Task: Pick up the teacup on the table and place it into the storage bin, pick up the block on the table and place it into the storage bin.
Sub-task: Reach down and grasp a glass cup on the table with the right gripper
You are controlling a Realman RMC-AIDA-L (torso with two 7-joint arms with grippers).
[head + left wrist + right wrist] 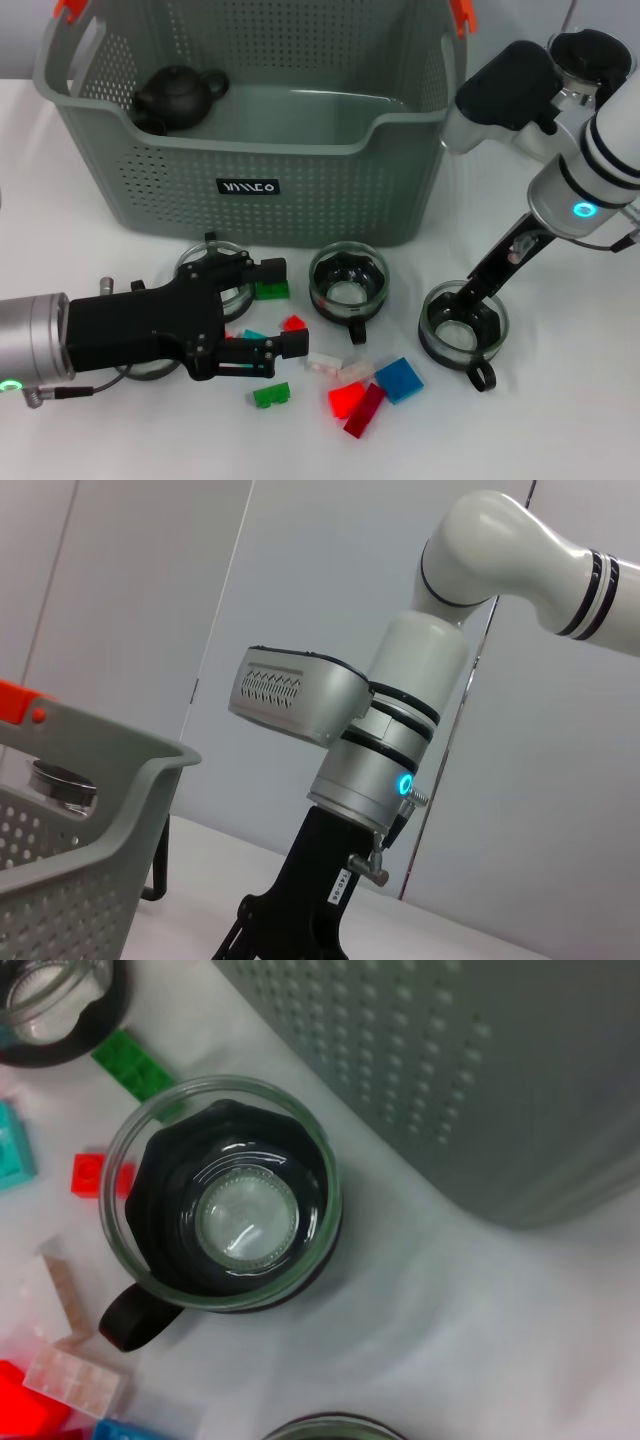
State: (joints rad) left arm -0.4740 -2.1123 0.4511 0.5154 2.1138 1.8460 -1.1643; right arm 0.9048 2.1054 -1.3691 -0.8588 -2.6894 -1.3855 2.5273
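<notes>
Fronting one storage bin (330,170), three plainly visible teacups (348,283); left fingers (268,270) spread, right gripper's hold untellable.

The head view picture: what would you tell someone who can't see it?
A grey-green storage bin with a black teapot inside stands on a white table. In front lie glass teacups and coloured blocks; the left gripper hovers over the blocks, the right gripper reaches into the rightmost teacup.

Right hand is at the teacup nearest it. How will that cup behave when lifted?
The teacup looks like clear glass in a black sleeve: probably rigid but breakable. Its smooth rim may slip under the right hand. The side handle sits off-centre, so it might tilt if held by one wall.
</notes>
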